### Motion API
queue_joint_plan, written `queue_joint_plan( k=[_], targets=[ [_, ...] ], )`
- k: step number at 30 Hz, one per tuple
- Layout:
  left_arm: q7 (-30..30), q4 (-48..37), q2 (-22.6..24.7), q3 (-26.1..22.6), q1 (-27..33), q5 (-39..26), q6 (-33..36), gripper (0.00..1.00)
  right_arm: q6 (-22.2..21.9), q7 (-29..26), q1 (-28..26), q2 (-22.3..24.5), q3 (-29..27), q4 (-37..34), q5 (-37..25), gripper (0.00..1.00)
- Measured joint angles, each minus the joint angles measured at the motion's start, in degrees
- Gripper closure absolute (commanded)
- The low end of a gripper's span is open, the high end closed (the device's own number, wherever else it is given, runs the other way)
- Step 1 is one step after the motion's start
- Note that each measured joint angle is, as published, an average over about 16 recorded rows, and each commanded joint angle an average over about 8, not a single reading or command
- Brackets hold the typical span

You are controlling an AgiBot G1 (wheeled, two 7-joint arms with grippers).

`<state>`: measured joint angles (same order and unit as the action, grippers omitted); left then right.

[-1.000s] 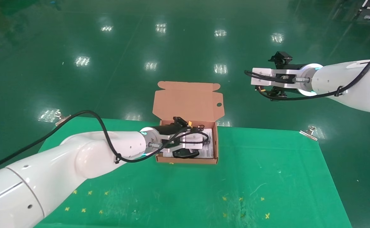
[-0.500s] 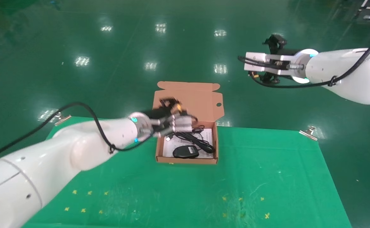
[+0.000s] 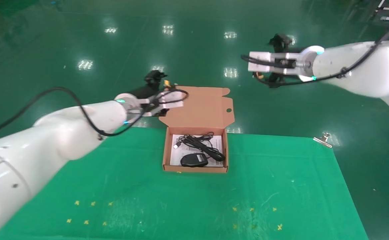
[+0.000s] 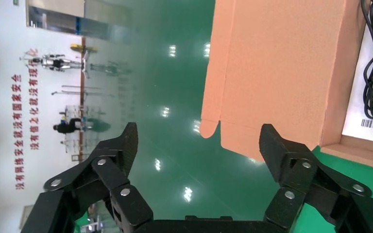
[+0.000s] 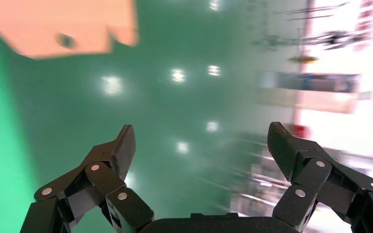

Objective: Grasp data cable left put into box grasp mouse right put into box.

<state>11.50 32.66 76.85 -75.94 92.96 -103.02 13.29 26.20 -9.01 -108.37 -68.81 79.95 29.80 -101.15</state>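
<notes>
Left pincer is up off the bench, at about 11 o'clock from the box, level with the lid's left edge. Jaws spread wide, nothing between them; left wrist view confirms this, with the lid's inner face and a corner of the box tray beyond the fingertips.

Box sits open near the far edge of the green-covered bench, lid standing up at 12 o'clock, round hole near its right side. White printed sheet lines the tray. Data cable lies in the box as a loose black bundle across the far half, running toward 4 o'clock, silver plug end at the left. Mouse lies in the near half at 6 o'clock from the cable, pale label facing up, touching or overlapping the cable bundle; cannot tell where its own cord ends and the cable starts.

Right pincer is held high over the floor at about 1 o'clock from the box, well apart from it. Jaws wide open and empty in the right wrist view.

Metal clip holds the bench cover at the far right corner.
</notes>
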Motion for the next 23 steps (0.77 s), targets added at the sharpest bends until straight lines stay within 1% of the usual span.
queue_joint_plan(
  k=[5,16,23],
  targets=[
    [0.1,2.4,-2.6,3.7,-1.8,3.8,4.4,0.0,3.8,0.0,2.9,2.1,-4.1,2.7,3.9,0.0],
    [-0.1,9.9,-10.3,14.7,-7.6,15.0,17.7,0.0,14.7,-0.4,11.5,8.3,-15.8,10.7,14.7,0.0],
    [-0.2,12.3,-12.8,18.3,-9.5,18.7,22.0,0.0,18.2,-0.5,14.2,10.3,-19.6,13.3,18.2,0.0]
  ],
)
